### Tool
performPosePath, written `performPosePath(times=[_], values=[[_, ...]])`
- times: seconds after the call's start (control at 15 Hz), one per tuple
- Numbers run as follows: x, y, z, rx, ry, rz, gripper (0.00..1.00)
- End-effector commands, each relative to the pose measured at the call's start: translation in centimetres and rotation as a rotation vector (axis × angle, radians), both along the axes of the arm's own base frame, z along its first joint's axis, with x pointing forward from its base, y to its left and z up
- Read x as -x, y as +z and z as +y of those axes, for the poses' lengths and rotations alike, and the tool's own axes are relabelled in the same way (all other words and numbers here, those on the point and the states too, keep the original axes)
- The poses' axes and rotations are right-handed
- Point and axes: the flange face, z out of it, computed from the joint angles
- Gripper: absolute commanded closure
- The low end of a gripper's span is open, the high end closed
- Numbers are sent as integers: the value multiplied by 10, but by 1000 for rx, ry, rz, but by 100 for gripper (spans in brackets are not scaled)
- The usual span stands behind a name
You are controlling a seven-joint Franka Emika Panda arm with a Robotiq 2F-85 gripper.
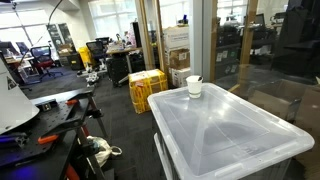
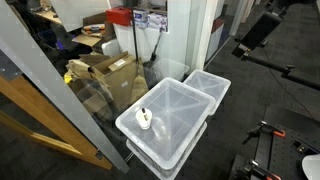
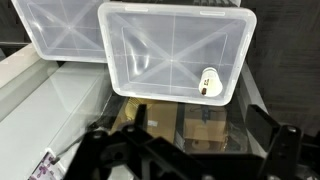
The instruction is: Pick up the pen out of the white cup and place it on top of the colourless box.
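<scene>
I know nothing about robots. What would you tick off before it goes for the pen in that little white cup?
1. Gripper open and empty: ok.
2. White cup standing on the lid of the colourless box: ok.
3. Pen in the cup: ok, a dark bit shows inside.
4. Gripper lined up over the cup: not ok. It hangs high above the box, and the cup sits off to one side in the wrist view.
5. Bare lid beside the cup for setting the pen down: ok.
6. Which way the pen leans: cannot tell, too small.
</scene>
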Motion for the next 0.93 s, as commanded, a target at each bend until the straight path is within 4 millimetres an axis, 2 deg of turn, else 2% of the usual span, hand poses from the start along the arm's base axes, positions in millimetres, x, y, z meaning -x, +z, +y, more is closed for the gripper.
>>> performPosePath(times=[0.0, 0.33, 0.87], values=[[-27, -8, -21, -32, 8, -20, 0], [-56, -38, -37, -81, -8, -43, 0], [-100, -93, -42, -107, -37, -115, 0]])
